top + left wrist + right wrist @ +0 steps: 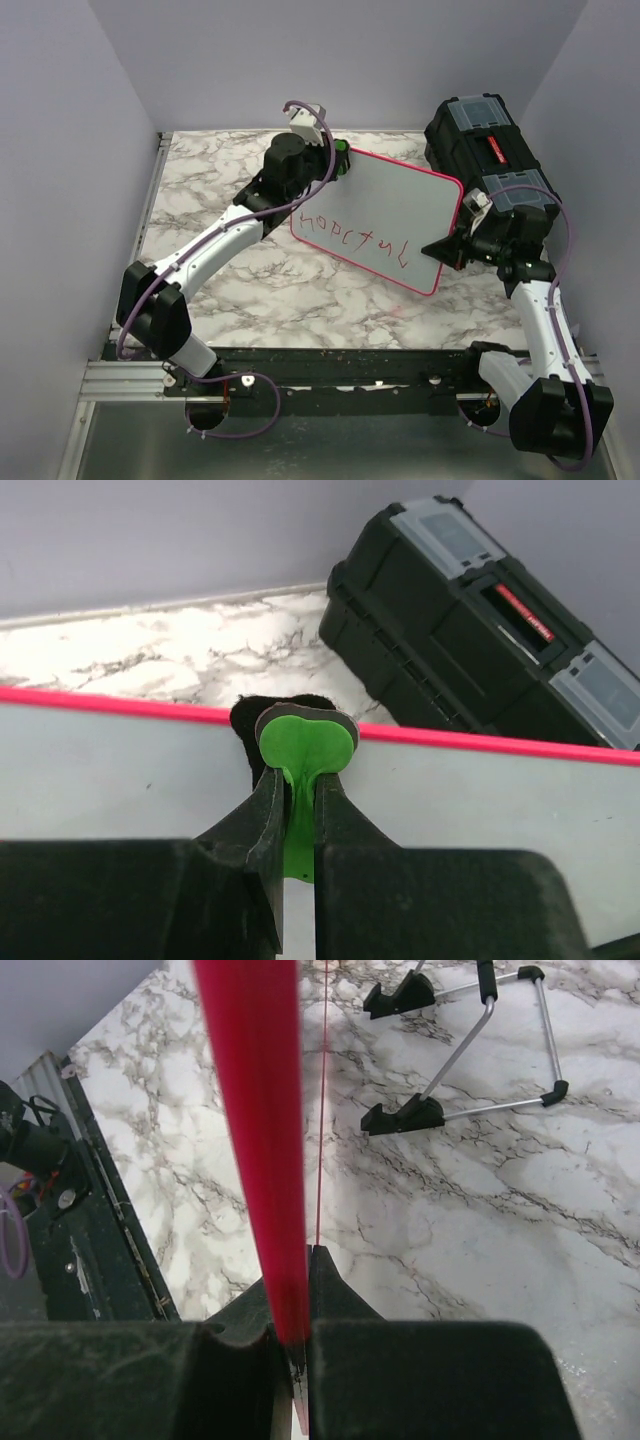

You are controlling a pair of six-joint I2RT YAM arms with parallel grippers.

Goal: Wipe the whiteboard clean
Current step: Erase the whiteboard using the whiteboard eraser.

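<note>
**Both claws clamped, one whiteboard between them**

Closest in, the right claw (298, 1280) has its two fingers pressed together on the pink-red rim of the whiteboard (385, 205). It holds that rim at the board's right edge. The left claw (300, 785) is likewise closed, pinching the green tab of one eraser (305, 742). The eraser's black pad sits against the board's far rim.

One whiteboard is in view. It lies toward the middle and right of the marble counter (220, 170), between the two claws and just in front of the toolbox (485, 140). One line of red handwritten lettering (355, 235) runs across its near half, and the rest of the face is blank white.

One black toolbox stands at the back right corner, with grey lid panels and a red-marked handle.

From the right wrist, one wire stand (470, 1050) shows on the counter beyond the rim. It has two larger black feet and two small black end caps. Whether it is joined to the board cannot be told.

Two arms reach in from the near edge.
</note>
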